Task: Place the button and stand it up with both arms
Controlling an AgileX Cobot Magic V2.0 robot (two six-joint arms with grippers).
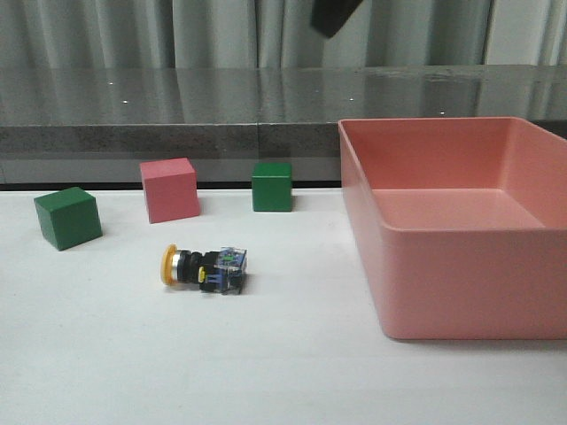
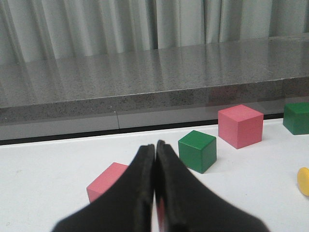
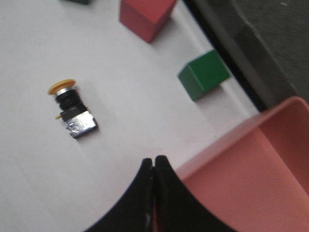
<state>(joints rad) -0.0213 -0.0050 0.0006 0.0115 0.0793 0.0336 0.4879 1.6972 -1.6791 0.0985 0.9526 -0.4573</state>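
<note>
The button (image 1: 205,267) lies on its side on the white table, left of centre, its yellow cap pointing left and its clear base block to the right. It also shows in the right wrist view (image 3: 72,109), and only its yellow cap edge (image 2: 303,181) shows in the left wrist view. My left gripper (image 2: 155,145) is shut and empty, well above the table, left of the cubes. My right gripper (image 3: 154,159) is shut and empty, held high above the bin's near-left rim. A black piece of an arm (image 1: 335,13) shows at the top of the front view.
A large pink bin (image 1: 532,292) fills the right side. A pink cube (image 1: 169,189) stands between two green cubes (image 1: 67,217) (image 1: 271,186) behind the button. Another pink cube (image 2: 108,181) lies just beyond my left fingers. A grey ledge runs along the back.
</note>
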